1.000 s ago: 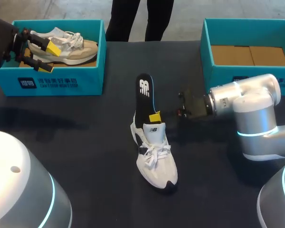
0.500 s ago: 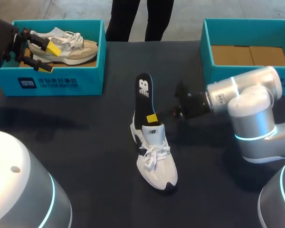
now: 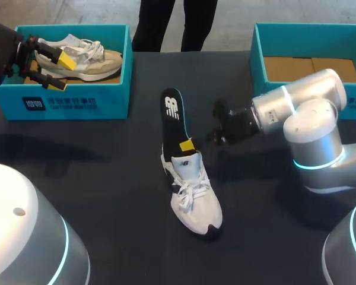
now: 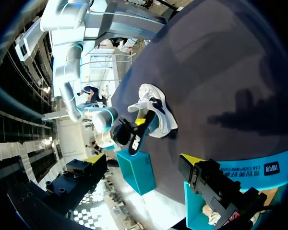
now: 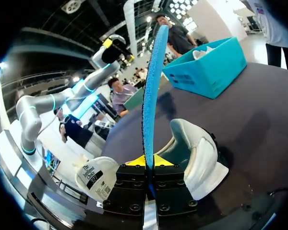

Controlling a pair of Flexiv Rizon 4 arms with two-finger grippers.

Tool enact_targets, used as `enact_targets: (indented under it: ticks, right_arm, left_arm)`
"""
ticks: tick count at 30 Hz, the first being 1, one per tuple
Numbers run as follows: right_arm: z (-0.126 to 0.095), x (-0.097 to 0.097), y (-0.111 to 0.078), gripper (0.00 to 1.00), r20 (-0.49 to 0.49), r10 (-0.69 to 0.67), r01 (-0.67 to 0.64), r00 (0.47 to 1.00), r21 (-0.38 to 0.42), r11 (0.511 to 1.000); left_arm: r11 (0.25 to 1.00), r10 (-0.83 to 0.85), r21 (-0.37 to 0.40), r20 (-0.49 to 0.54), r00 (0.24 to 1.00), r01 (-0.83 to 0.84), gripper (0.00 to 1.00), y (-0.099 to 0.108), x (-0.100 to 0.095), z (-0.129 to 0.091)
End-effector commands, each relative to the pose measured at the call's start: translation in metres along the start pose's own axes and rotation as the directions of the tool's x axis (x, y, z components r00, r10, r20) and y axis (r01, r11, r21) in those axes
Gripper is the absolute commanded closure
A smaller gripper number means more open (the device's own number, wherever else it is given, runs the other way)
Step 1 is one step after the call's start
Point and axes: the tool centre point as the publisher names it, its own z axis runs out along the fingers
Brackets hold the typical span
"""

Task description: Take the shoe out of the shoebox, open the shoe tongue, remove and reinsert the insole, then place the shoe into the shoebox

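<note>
Lying nearest on the black cloth-topped table (image 3: 107,172), the white lace-up sneaker with a black sole (image 3: 197,205) points its toe toward the robot. It is outside both boxes, its laces loose and its collar facing away. From that collar rises the thin black foam insole with a blue underside (image 3: 171,116), its lower end inside the heel and the rest slanting up and away. The right gripper (image 3: 187,145) comes in from the side and pinches the insole just above the collar, its yellow tips narrow, one on each face. In the right wrist view the blue edge stands straight up from between the closed fingers, with the shoe's padded heel just beside it.

I judge the insole to be light, thin and bendy. Held low towards its toe end it stays fairly straight, but the free end may bow or flap. The foam could catch on the lining, and nothing pins the sneaker, which looks light enough to drag or tip. A grip low on the insole, close to the collar, seems the best place to hold it.

Farther off, the teal cardboard shoebox on the right (image 3: 258,71) holds only brown card. The matching teal shoebox on the left (image 3: 77,104) holds a beige and white sneaker (image 3: 92,64). The left gripper (image 3: 59,71) hangs over that box's outer end, fingers spread wide and, as far as I can see, gripping nothing.
</note>
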Motion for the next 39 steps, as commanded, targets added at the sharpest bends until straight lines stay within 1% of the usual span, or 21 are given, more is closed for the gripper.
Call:
enact_targets:
  ticks: [1,10,14,24,30,35,39]
  right_arm:
    - [0.0,-0.014,0.003,1.0,-0.068,0.008,-0.005,0.998,0.038,0.999]
    - [0.003,-0.021,-0.004,1.0,-0.126,0.001,0.012,0.992,0.099,0.995]
    - [0.004,-0.021,-0.01,1.0,-0.146,0.004,0.012,0.989,0.105,0.994]
    - [0.002,-0.019,-0.023,1.0,-0.145,0.016,-0.003,0.989,0.092,0.996]
    - [0.001,-0.014,-0.031,1.0,-0.137,0.02,-0.009,0.99,0.075,0.997]
    - [0.0,-0.01,-0.033,1.0,-0.141,0.017,-0.009,0.99,0.062,0.998]
    - [0.003,-0.006,-0.034,1.0,-0.134,0.025,-0.016,0.991,0.067,0.998]
  left_arm:
    - [1.0,0.002,-0.001,0.0,1.0,-0.002,0.0,0.0,0.0,0.0]
    - [1.0,0.002,-0.001,0.0,1.0,-0.002,0.0,0.0,0.0,0.0]
    - [1.0,0.002,-0.001,0.0,1.0,-0.002,0.0,0.0,0.0,0.0]
    - [1.0,0.002,-0.001,0.0,1.0,-0.002,0.0,0.0,0.0,0.0]
    - [1.0,0.002,-0.001,0.0,1.0,-0.002,0.0,0.0,0.0,0.0]
    - [1.0,0.002,-0.001,0.0,1.0,-0.002,0.0,0.0,0.0,0.0]
    - [1.0,0.002,-0.001,0.0,1.0,-0.002,0.0,0.0,0.0,0.0]
